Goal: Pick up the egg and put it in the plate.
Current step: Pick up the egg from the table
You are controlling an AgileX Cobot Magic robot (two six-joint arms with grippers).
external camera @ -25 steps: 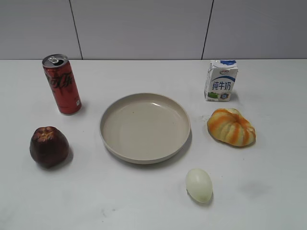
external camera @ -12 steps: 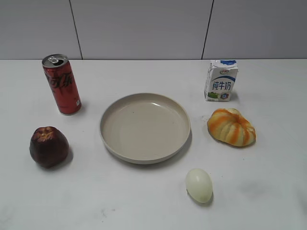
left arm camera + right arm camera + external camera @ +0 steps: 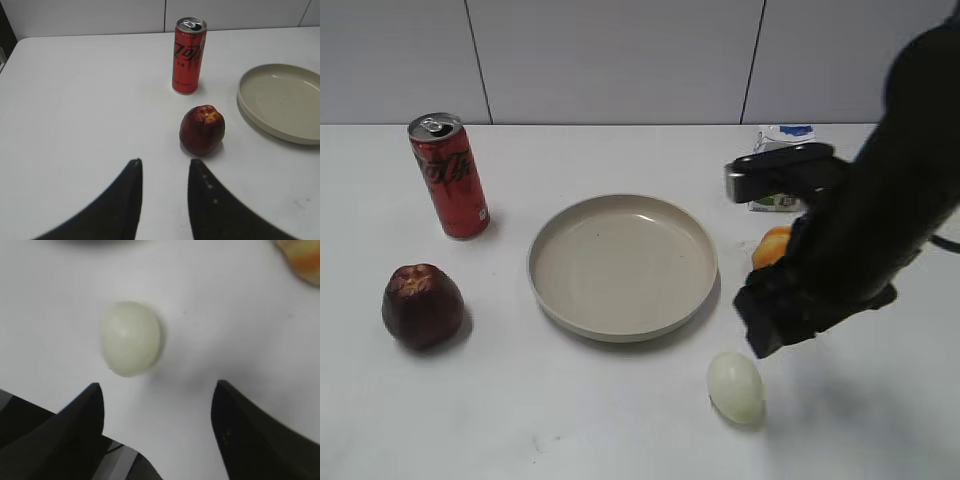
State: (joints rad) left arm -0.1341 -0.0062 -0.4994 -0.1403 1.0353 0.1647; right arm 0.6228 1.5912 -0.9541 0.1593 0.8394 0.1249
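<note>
The egg [image 3: 735, 386] is seen lying on the white table [image 3: 620, 420], in front of the plate [image 3: 622, 265] and a little to its right, apart from the rim. The plate is bare inside. The right gripper [image 3: 157, 432] is held above the table just beside the egg, its two dark fingers [image 3: 75, 422] spread wide with nothing between them; in the right wrist view the egg [image 3: 131, 338] is seen just beyond the fingertips, nearer the left one and untouched. In the exterior view the right arm [image 3: 860, 240] hides most of the bun [image 3: 772, 245] and the milk carton [image 3: 782, 135]. The left gripper [image 3: 162, 175] is held open over bare table, with the apple [image 3: 202, 129] just ahead of it and the can [image 3: 188, 55] standing upright behind the apple.
</note>
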